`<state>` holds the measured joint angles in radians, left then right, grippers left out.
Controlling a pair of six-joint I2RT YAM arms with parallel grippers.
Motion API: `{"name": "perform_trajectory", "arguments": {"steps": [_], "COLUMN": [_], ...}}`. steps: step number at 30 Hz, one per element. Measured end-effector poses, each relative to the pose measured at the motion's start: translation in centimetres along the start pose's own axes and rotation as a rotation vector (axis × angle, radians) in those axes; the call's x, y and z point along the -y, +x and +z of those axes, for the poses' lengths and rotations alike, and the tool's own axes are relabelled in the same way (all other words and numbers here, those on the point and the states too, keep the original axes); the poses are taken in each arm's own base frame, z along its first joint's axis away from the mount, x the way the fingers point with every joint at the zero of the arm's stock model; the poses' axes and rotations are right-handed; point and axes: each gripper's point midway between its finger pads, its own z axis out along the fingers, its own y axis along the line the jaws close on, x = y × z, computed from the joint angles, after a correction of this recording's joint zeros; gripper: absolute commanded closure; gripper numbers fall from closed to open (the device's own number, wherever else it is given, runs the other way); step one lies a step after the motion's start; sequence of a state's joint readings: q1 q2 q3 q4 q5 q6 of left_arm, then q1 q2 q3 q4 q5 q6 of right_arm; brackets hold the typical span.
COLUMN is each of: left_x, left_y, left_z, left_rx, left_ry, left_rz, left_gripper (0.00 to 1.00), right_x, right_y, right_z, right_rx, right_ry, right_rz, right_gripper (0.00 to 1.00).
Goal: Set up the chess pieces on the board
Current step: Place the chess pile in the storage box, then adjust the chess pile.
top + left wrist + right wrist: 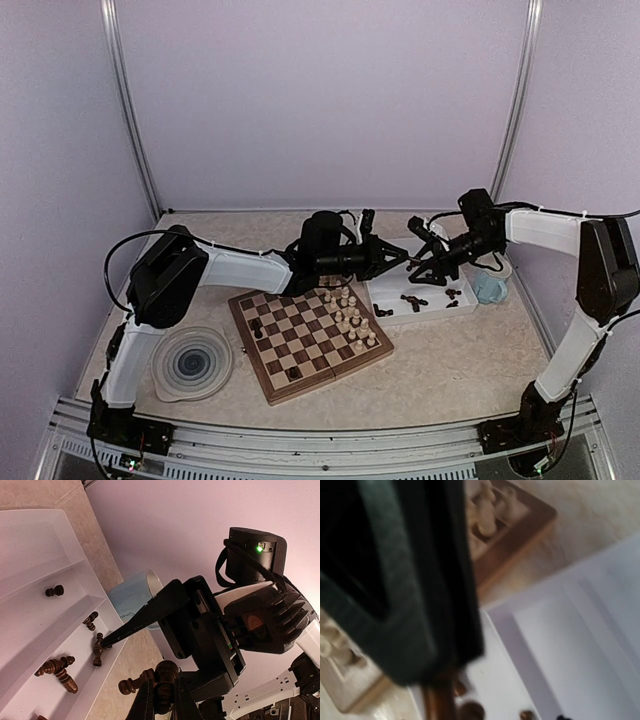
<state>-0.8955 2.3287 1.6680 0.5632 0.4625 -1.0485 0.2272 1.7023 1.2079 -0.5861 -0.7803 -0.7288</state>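
**Dark piece pinched over the tray's edge**

The left gripper (162, 702) pinches a dark piece (165, 677) at the bottom of the left wrist frame. The piece's long axis runs near level, knob toward frame left. The right gripper (420, 270) hovers over the white tray (30, 555); I cannot tell whether it is spread. The board (310, 340) sits lower centre on the beige marbled tabletop (450, 370), with lilac walls (320, 100) around.

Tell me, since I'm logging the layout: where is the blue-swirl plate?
In the top view, the blue-swirl plate lies at the left, just left of the board and beside the left arm.
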Motion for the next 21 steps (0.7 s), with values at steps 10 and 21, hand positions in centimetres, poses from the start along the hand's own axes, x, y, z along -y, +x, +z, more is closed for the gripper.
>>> {"name": "perform_trajectory", "arguments": {"steps": [10, 21], "left_x": [0.4, 0.0], "left_y": [-0.1, -0.1], "left_z": [-0.4, -1.2], "left_rx": [0.007, 0.019], "left_ry": [0.047, 0.047], "left_rz": [-0.055, -0.057], "left_gripper": [1.00, 1.00], "right_x": [-1.3, -1.6], "right_y": [-2.0, -1.7], "right_z": [0.1, 0.2], "right_rx": [0.086, 0.088], "right_ry": [-0.042, -0.054], "right_rz": [-0.011, 0.003], "right_gripper": [0.93, 1.00]}}
